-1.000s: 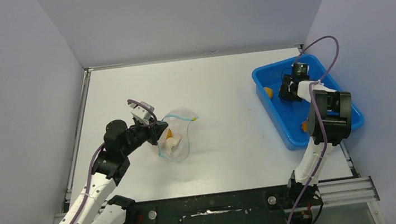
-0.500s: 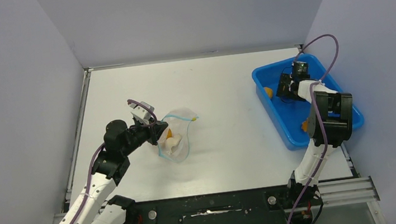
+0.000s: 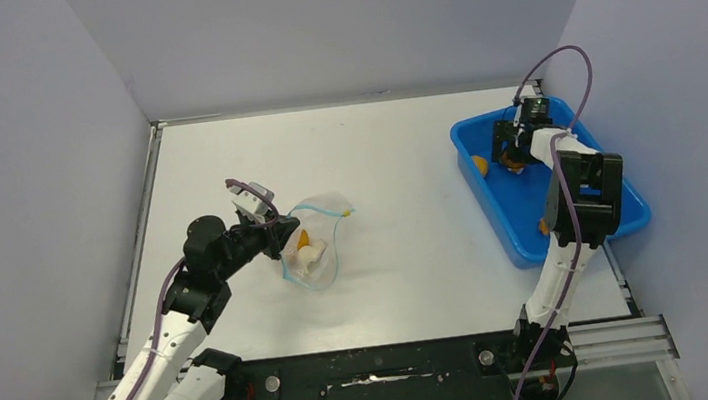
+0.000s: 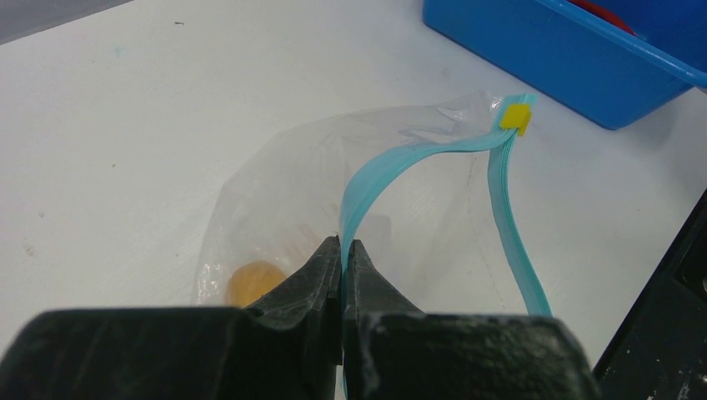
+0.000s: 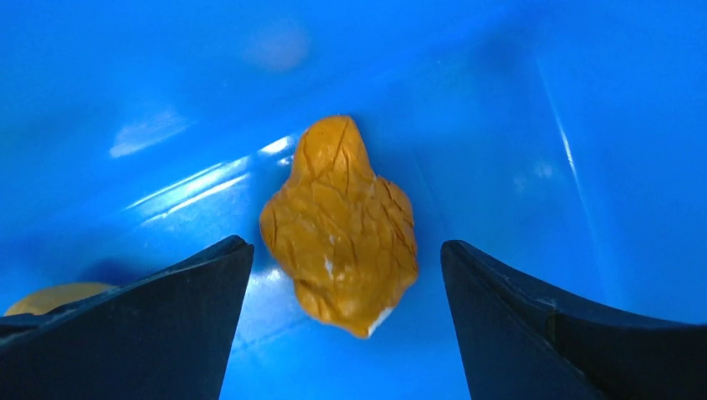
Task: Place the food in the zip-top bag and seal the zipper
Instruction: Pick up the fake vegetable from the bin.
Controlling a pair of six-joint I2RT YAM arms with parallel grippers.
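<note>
Over the last second the right arm has reached further into the far end of the blue tray (image 3: 588, 209), and the right fingers (image 5: 167, 325) have spread wider. They now stand wide apart, holding nothing, one on each side of a wrinkled orange piece (image 5: 342, 225) on the tray floor, with blue showing on both sides of it. The left arm and the zip-top bag (image 3: 319, 236) have not moved on the tabletop (image 3: 396, 165).

From above, the right wrist covers part of its own fingers and most of the piece below them. In the right wrist view a second orange piece (image 5: 50, 296) is half cut off behind the left-hand finger. In the left wrist view a red thing (image 4: 604, 8) in the tray is cropped by the frame edge, too little of it showing to name. Seen through the plastic, the bag's contents are blurred.

The bag lies left of centre, well apart from the tray, its mouth gaping. The left fingers (image 4: 321, 275) are pinched shut on the zipper (image 4: 392, 162), partway along the strip; a yellow slider (image 4: 516, 117) sits at one end. Inside are an orange round fruit (image 4: 254, 282) and a white lump (image 3: 308, 256). The tray holds the wrinkled piece, an orange piece by its left wall (image 3: 479, 163) and another near its front (image 3: 542, 227).
</note>
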